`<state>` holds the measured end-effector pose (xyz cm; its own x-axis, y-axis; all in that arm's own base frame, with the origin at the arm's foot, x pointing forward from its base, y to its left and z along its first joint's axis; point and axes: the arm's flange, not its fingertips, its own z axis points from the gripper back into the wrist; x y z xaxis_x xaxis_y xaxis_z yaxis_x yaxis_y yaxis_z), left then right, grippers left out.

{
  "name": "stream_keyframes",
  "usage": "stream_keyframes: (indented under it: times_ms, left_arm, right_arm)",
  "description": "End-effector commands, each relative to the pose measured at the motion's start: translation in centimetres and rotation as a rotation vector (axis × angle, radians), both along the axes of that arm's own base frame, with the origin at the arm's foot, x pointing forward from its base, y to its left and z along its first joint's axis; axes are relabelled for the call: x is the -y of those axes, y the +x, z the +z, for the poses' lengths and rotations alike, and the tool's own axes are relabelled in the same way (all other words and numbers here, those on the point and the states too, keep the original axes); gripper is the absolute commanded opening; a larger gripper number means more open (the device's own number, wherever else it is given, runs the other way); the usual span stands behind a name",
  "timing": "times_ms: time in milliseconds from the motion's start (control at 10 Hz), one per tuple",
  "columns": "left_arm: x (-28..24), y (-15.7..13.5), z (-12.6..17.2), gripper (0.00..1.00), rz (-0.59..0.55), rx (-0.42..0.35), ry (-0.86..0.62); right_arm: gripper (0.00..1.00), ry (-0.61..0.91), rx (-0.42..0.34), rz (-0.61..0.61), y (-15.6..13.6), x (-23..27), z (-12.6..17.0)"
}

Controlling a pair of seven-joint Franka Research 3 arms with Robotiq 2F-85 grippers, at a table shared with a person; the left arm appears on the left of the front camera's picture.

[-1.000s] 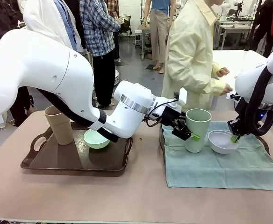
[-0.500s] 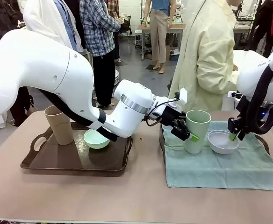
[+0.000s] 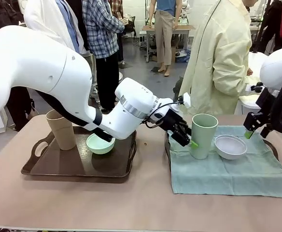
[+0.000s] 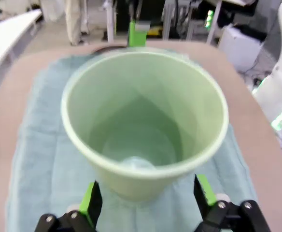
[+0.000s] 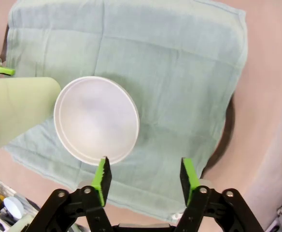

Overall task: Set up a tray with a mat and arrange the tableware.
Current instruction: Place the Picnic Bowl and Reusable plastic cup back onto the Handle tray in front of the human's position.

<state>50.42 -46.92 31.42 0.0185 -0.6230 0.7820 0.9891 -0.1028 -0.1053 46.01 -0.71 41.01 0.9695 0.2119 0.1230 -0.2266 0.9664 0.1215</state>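
Green cup [image 3: 204, 135] and white bowl [image 3: 230, 146] are set on the mat [image 3: 228, 176], tan cup [image 3: 60, 129] and mint bowl [image 3: 100, 143] not yet; left gripper [image 3: 189, 140] and right gripper [image 3: 251, 133] are spread open.

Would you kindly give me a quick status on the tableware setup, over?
Left gripper open, jaws at pale green cup on mat. Right gripper open, raised beside greyish-white bowl. Nothing obstructing.

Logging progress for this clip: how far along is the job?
Done: mat over one tray, pale green cup and greyish-white bowl on it. In hand: left pincer open around that cup, right pincer open above the bowl's edge. Left: tan cup and mint bowl on the other tray.
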Motion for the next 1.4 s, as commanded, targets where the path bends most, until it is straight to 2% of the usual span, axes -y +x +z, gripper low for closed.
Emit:
stream_keyframes:
  times_ms: [0,300,400,500,600,800,900,1100,1200,1300]
  left_arm:
    - [-2.3,-1.7,2.6,1.0,0.033,-0.034,0.201]
    - [-6.2,-4.7,7.5,1.0,0.136,-0.041,0.493]
    - [-7.3,-5.6,9.4,1.0,0.212,-0.042,0.577]
    - [-8.1,-6.9,11.8,1.0,0.346,-0.065,0.683]
    - [-8.9,-7.5,13.8,1.0,0.538,-0.09,0.745]
    - [-11.6,-9.2,18.0,1.0,0.736,-0.134,0.856]
    - [-12.9,-10.5,20.1,1.0,0.852,-0.15,0.886]
    - [-14.5,-12.2,22.7,1.0,0.957,-0.213,0.808]
    - [-14.6,-12.9,23.7,1.0,0.956,-0.206,0.759]
    - [-14.0,-14.0,24.4,1.0,0.857,-0.109,0.623]
  right_arm:
    - [0.88,-0.012,0.003,0.011,-1.7,0.6,0.8]
    - [0.88,-0.049,0.032,0.023,-3.5,0.7,3.9]
    - [0.88,-0.075,0.042,0.029,-4.2,0.3,5.0]
    - [0.88,-0.097,0.059,0.042,-5.3,-0.4,6.6]
    - [0.88,-0.096,0.085,0.044,-6.1,-0.8,8.2]
    - [0.88,-0.064,0.126,0.054,-7.3,-1.7,10.4]
    - [0.88,-0.056,0.12,0.06,-7.8,-2.1,10.7]
    - [0.88,-0.053,0.099,0.039,-7.7,-2.2,10.9]
    - [0.88,-0.057,0.065,0.017,-7.4,-2.1,10.9]
    - [0.88,-0.062,0.122,0.072,-7.6,-2.0,11.7]
